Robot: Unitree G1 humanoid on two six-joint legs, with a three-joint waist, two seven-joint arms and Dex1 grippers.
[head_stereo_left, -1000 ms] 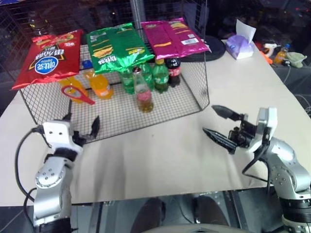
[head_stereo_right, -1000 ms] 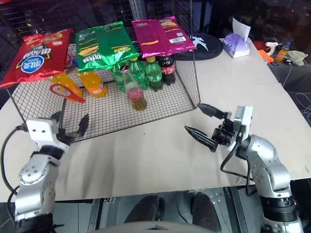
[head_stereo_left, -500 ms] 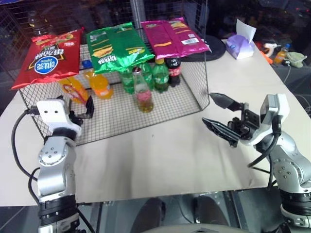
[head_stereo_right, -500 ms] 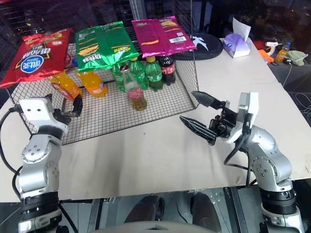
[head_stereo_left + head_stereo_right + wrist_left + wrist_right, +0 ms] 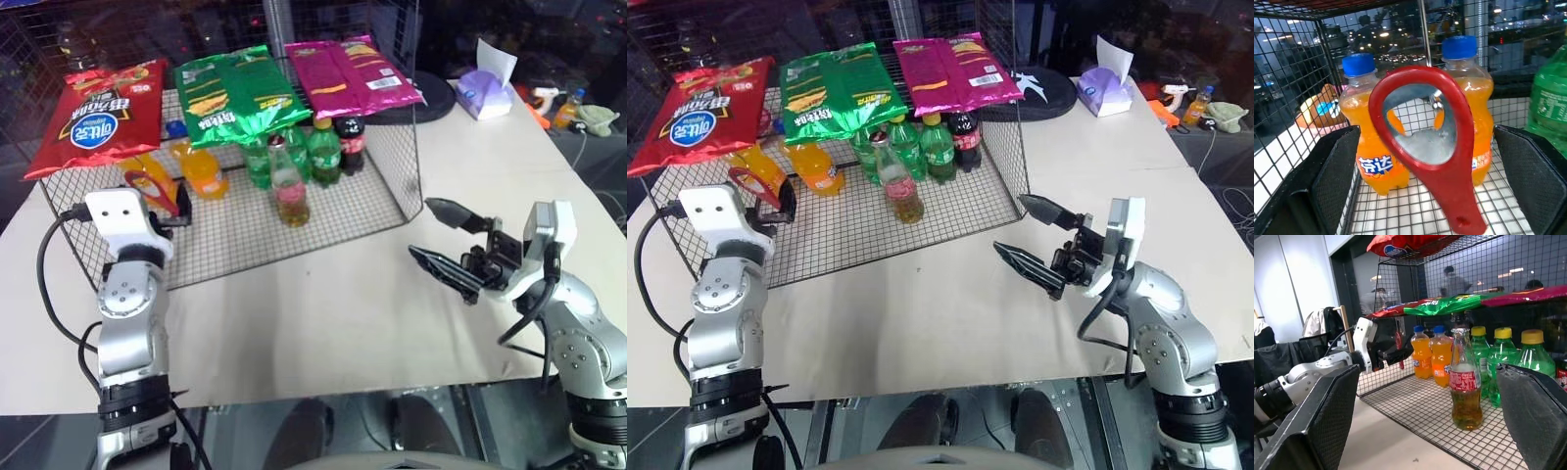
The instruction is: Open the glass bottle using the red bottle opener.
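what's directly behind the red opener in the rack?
Two orange soda bottles with blue caps stand right behind the red bottle opener, partly showing through its ring. The opener covers parts of both bottles and their labels. The left gripper is open, one finger either side of the handle.

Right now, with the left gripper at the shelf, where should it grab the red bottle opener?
Probably the ring head of the red bottle opener, from the front. It hangs handle down before the orange soda bottles, flat face toward the open left gripper, whose fingers flank it. The handle end hangs free above the wire shelf.
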